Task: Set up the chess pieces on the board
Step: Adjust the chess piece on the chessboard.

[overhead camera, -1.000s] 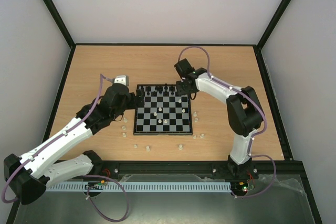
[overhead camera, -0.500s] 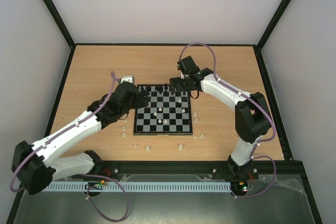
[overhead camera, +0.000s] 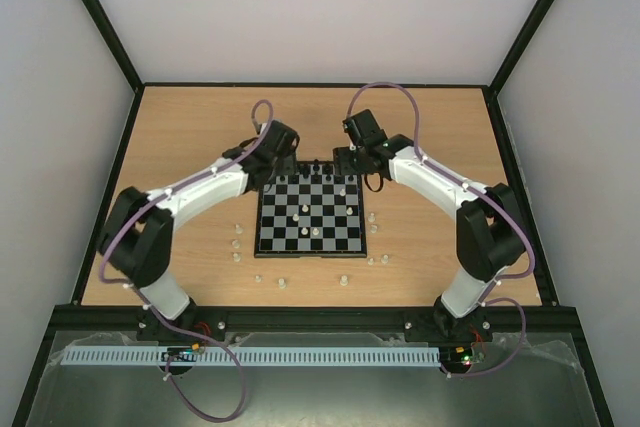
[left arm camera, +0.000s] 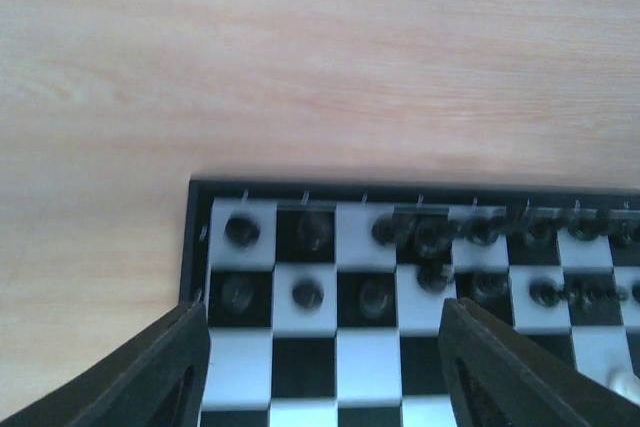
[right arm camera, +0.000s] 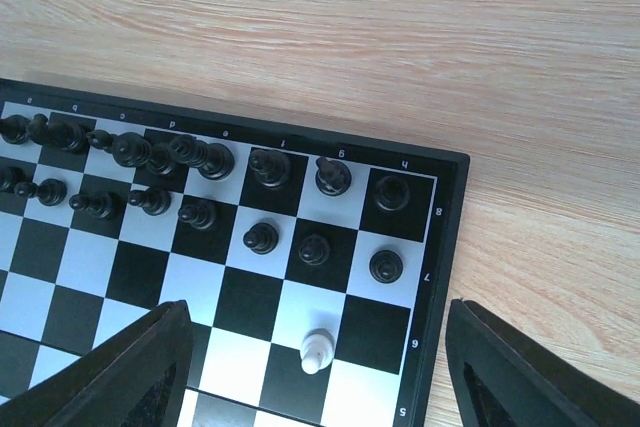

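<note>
The left pincer [left arm camera: 322, 315] is seen spread open with nothing held in it, hung over the far left corner of the board [overhead camera: 310, 253]. A few whitish pieces [overhead camera: 237, 244] are scattered loose on the worktop [overhead camera: 190, 147] just off the board's left edge, and a couple more are left lying near its front edge. The board itself is parked mid-worktop, between the two arms. The black pieces [right arm camera: 265, 167] are lined up along its two far rows, some bunched pretty close together. A handful of whitish ones are dotted around the middle squares, and one white piece [right arm camera: 318, 352] is stood just in front of the black rows near the right edge. The right pincer [right arm camera: 317, 309] is held open and empty too, over the far right corner. More whitish pieces are strewn on the worktop beside the right edge.
</note>
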Robot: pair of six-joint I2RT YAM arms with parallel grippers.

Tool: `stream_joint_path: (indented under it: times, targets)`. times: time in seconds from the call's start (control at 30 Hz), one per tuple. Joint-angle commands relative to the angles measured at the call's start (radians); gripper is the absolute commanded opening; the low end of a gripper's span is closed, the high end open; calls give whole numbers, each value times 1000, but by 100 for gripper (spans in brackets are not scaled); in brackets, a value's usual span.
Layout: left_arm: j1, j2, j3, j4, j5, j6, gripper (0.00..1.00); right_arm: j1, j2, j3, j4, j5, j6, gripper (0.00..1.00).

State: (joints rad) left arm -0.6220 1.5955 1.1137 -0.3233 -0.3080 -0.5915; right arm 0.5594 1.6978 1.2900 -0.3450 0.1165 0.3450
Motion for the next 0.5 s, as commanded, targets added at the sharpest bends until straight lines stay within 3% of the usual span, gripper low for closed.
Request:
stream_joint_path:
  times: [0.0,0.13,0.47]
  targets:
    - [16,135,166,8,-23,42,60,-7,-26,-29,17,13,11,69]
    - [17,260,271,-14,-7,62,46,-7,-15,-26,15,-4,12,68]
    - [18,379,355,-73,36,70,33,-8,0,-26,15,-25,14,68]
